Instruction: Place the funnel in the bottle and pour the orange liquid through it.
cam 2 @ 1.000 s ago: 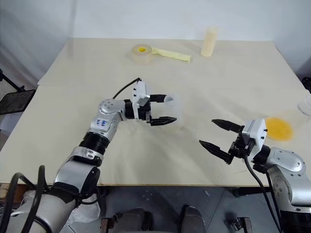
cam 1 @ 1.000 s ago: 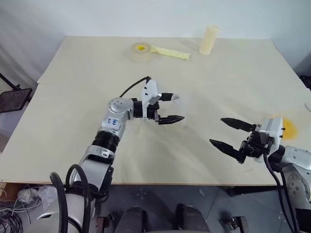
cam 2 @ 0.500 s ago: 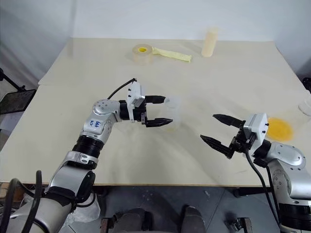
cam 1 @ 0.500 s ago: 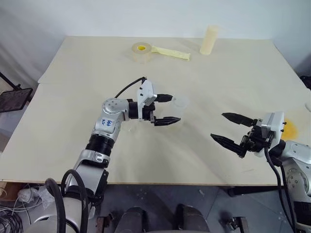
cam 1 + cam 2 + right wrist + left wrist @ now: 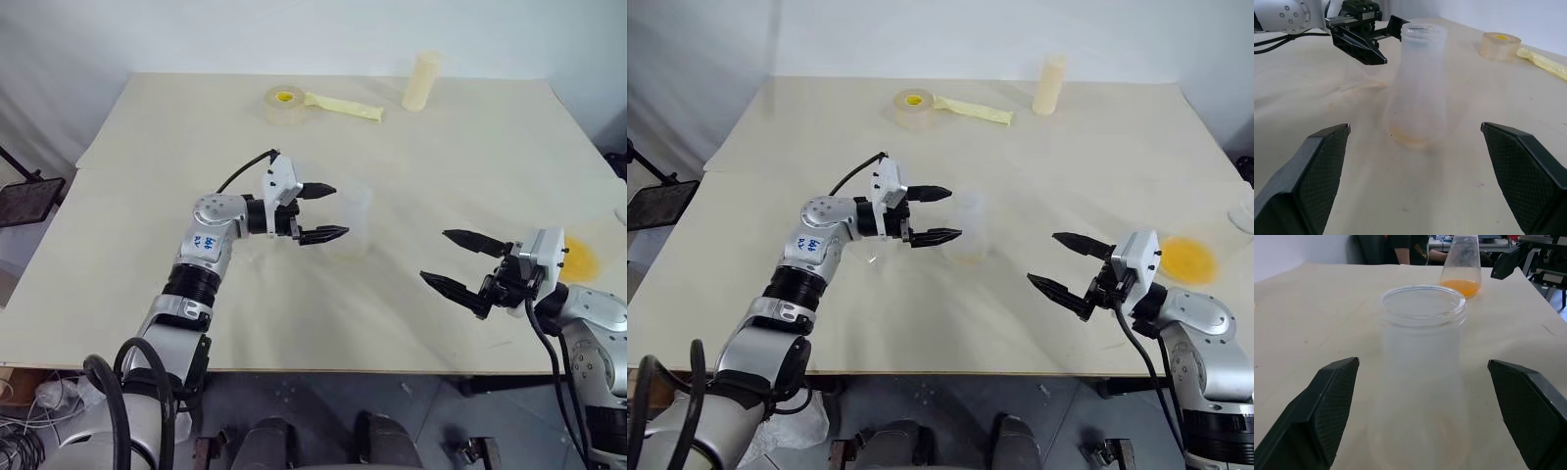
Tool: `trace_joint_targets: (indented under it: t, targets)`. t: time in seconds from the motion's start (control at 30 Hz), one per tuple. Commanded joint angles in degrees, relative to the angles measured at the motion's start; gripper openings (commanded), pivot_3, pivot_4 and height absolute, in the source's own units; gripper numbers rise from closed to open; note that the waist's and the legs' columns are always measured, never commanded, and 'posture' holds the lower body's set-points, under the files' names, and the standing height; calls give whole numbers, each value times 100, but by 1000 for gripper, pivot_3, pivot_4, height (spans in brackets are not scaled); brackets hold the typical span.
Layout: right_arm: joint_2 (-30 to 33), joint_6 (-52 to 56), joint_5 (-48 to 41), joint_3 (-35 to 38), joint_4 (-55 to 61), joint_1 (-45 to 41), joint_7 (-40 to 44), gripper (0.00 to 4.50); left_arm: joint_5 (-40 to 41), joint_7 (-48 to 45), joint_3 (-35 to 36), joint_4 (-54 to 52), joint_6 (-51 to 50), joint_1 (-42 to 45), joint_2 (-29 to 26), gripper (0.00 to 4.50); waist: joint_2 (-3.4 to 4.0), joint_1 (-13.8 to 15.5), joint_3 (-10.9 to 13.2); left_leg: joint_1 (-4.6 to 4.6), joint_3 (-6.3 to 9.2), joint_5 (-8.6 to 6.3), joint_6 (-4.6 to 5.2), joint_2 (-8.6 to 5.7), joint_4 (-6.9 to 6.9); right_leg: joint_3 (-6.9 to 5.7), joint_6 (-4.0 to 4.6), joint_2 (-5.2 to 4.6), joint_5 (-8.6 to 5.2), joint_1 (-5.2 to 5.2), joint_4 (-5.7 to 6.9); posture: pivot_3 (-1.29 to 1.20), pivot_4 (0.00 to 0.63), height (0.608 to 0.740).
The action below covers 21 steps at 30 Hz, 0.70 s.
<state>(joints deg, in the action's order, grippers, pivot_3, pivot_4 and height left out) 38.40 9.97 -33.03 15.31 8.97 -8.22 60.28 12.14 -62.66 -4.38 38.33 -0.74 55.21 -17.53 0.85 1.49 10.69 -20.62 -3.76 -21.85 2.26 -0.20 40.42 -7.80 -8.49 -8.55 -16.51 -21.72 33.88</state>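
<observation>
The clear bottle point(image 5: 359, 223) stands upright and empty in the middle of the table. My left gripper point(image 5: 954, 213) is open and level, its fingertips just short of the bottle's left side and not touching it. A faint clear shape point(image 5: 1359, 87) lies on the table under that gripper; it may be the funnel, but I cannot tell. The orange liquid point(image 5: 1461, 285) sits at the bottom of a clear conical vessel near the table's right edge. My right gripper point(image 5: 1042, 258) is open and empty, to the right of the bottle and in front of the orange liquid point(image 5: 1187, 258).
At the back of the table are a tape roll point(image 5: 284, 100) with a yellow core, a yellow strip point(image 5: 345, 106) and a cream cylinder point(image 5: 422, 80). The clear vessel with the orange liquid stands at the right edge. A black stand point(image 5: 27, 200) sits left of the table.
My left gripper has drawn back to the left, leaving the bottle standing where it was between the open fingers. The right gripper has stayed in place.
</observation>
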Motion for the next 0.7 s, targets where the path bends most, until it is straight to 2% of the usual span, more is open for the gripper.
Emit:
trace_joint_targets:
  t: [0.03, 0.27, 0.43, 0.7]
  targets:
    - [3, -99, -8, 15, 59, -82, 2, 4500, 97, 34, 170, -502, -193, -37, -208, 4485, 0, -11, 0, 0, 0, 0, 0, 0, 0, 0, 0, 0, 0, -1, 0, 0, 150, 740]
    - [51, -76, 7, 6, 19, -125, 56, 4500, 556, 247, 627, -1886, -1486, -463, -896, 4485, 0, -20, 0, 1, 13, 0, 0, 3, 0, 2, 0, 0, 0, -3, 2, 0, 150, 740]
    - [84, -25, -39, -5, -24, -137, 122, 4500, 1076, 548, 1257, -3661, -2668, -1658, -1691, 4485, 1, -48, 0, 4, 20, -1, -1, 13, -1, 8, 0, 0, 0, -6, 12, 0, 150, 740]
    - [106, 32, -77, -189, -308, -375, 438, 4500, 1540, 1297, 2726, -5504, -3068, -3921, -2103, 4485, 0, -13, 0, 5, 28, -1, -2, 32, 14, 21, 0, -3, 0, 3, 11, 0, 150, 740]
